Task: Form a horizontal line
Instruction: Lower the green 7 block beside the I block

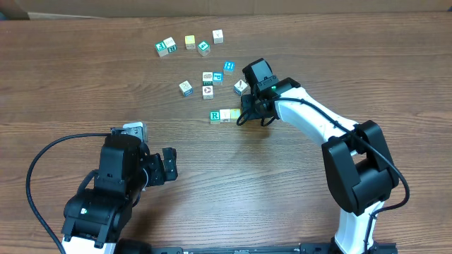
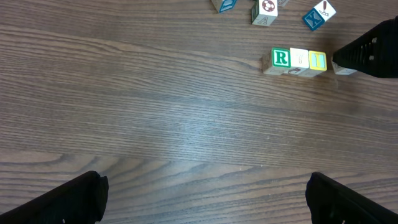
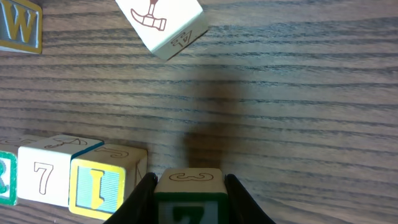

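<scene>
Right of centre in the overhead view, three cubes touch in a row: the green "R" cube (image 2: 281, 59), pale white cube (image 2: 299, 59) and yellow cube (image 2: 317, 60). The right gripper (image 3: 189, 200) pinches a green-lettered cube (image 3: 189, 179) just beside the yellow one's right end. Bare table (image 2: 155, 112) spreads below and left, and a hammer cube (image 3: 165, 22) sits above. At lower left, the left gripper (image 2: 205, 199) is spread wide

Between the jaws of the black right gripper (image 3: 189, 186): a green-framed cube (image 3: 188, 202), pale top with a brown squiggle. Just beside the jaws: a yellow-and-blue cube (image 3: 99, 186), a white cube (image 3: 43, 177) and a green "R" cube (image 2: 281, 59).
</scene>
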Tool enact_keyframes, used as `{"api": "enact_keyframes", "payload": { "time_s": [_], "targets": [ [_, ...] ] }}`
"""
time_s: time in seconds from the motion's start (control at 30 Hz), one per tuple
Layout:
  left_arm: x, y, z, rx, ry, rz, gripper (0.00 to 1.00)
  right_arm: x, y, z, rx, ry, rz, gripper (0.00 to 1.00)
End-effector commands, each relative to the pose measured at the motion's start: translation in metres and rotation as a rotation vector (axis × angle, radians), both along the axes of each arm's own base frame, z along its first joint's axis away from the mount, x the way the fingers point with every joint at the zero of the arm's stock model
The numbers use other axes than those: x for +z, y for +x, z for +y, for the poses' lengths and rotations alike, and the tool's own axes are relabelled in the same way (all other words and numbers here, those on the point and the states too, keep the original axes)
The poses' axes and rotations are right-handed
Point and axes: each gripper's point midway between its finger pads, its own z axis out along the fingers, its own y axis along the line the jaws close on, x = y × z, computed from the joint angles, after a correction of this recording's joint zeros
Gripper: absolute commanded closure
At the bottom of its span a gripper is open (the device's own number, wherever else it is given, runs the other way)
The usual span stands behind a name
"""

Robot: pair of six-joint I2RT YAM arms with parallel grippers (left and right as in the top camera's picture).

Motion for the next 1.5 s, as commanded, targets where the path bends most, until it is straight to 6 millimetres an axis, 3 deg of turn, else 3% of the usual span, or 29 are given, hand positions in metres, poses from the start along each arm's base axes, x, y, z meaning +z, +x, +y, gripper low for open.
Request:
{"api": "enact_keyframes", "payload": {
  "time_s": [0.0,0.33,0.9,1.47],
  "targets": [
    [-0.001,-0.001,0.0,0.009,-0.011,0.004,0.01,-0.003,-0.002,0.003,-0.004,0.007,0.006,0.96],
    [-0.001,-0.001,0.0,0.009,-0.011,0.004,0.0,-0.022,-0.005,0.001,-0.065,0.005,0.054,0.96],
    [-0.001,-0.001,0.0,0.009,-0.011,0.004,0.0,-0.021,-0.005,0.012,-0.047,0.014,0.031,0.96],
    [-0.001,-0.001,0.0,0.009,-0.011,0.004,0.0,-0.022,-0.005,0.003,-0.087,-0.03,0.025,0.96]
  ]
}}
